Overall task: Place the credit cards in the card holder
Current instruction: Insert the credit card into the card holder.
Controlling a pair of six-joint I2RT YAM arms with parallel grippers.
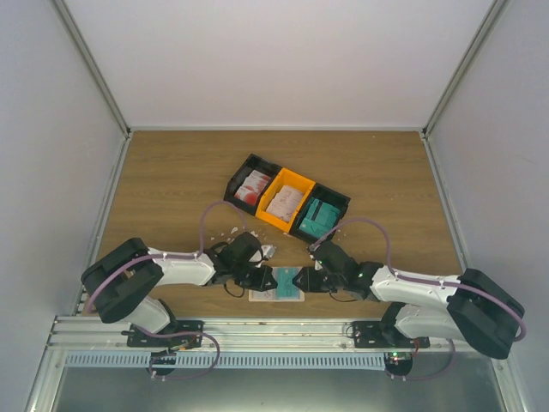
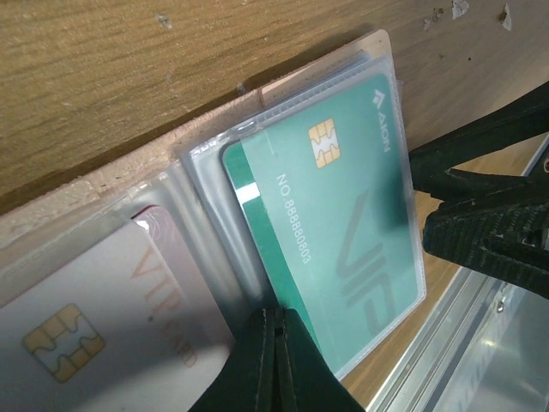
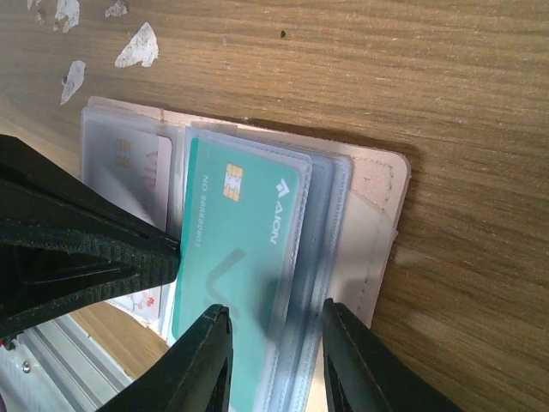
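Entry one, left gripper (image 2: 274,330): jaws pressed fully together, no gap between the fingers. The tip sits over the middle of the open card holder (image 3: 377,184), on the line where its two pages of clear sleeves (image 3: 324,215) meet. Whether a sleeve edge is nipped between the fingers cannot be told.

Entry two, right gripper (image 3: 274,348): jaws partly apart, nothing clamped. The fingers are about midway along the outer edge of the sleeve stack on the right arm's side, one over the teal card (image 2: 334,232), the other over bare plastic beside it.

Entry three, card holder: opened flat, inside up, on the table (image 1: 171,180) near its front edge. It lies directly between the two grippers, which face each other across it. The beige cover shows as a border around the sleeves.

Entry four, cards in the holder:
- Teal card: gold chip, lettered VIP, inside the top sleeve of the page on the right arm's side. It is just beside the left gripper's tip and partly under the right gripper's fingers.
- Pinkish-grey card (image 2: 94,292): gold chip, also lettered VIP, sleeved in the other page, on the far side of the left gripper's tip.

Entry five, tray (image 1: 343,199): black and orange, three bins, farther back on the table, well apart from both grippers. Contents, left to right:
- white cards with red blotches (image 1: 251,186)
- pale cards (image 1: 283,202), in the orange bin
- teal cards (image 1: 319,218)

Entry six, white scraps (image 3: 137,47): scattered on the wood behind the holder, toward the tray.
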